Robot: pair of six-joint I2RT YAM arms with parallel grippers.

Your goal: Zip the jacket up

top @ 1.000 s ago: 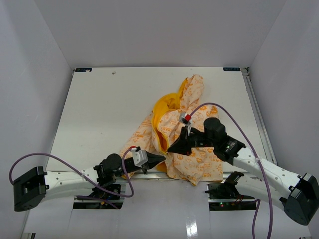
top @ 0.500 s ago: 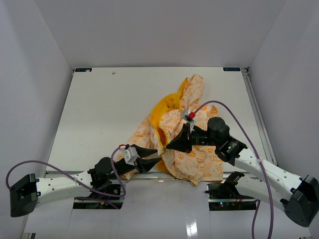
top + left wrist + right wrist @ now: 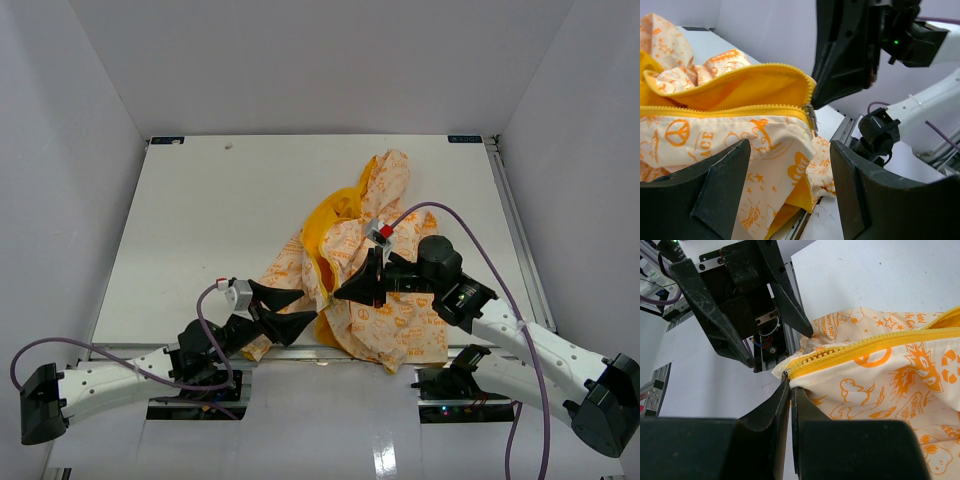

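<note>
1. Now, from above: the left jaws have just let go of the near-left hem of the jacket (image 3: 395, 325). They stand spread wide and drawn back to the left, just beside the cloth and not touching it. The right jaws stay shut, pinching the jacket's lower front. The jacket lies crumpled at the centre-right of the bench (image 3: 200, 220), its near hem drooping over the front edge. Yellow lining (image 3: 325, 225) shows, so I judge it mostly unzipped.
2. Left wrist: between my open fingers (image 3: 715, 190) I see the slider (image 3: 811, 112) low on the zipper (image 3: 730, 110). The two yellow rows part straight after it. I judge the release frees this arm to go for the slider.
3. Right wrist: the shut jaws grip the bottom end of the zipper (image 3: 865, 351), close to the bench's front edge. The left jaws stand splayed just opposite.
4. Room: there is open bench to the left and on the far side. Both arms crowd the front edge, so I would bring the left in slowly.
</note>
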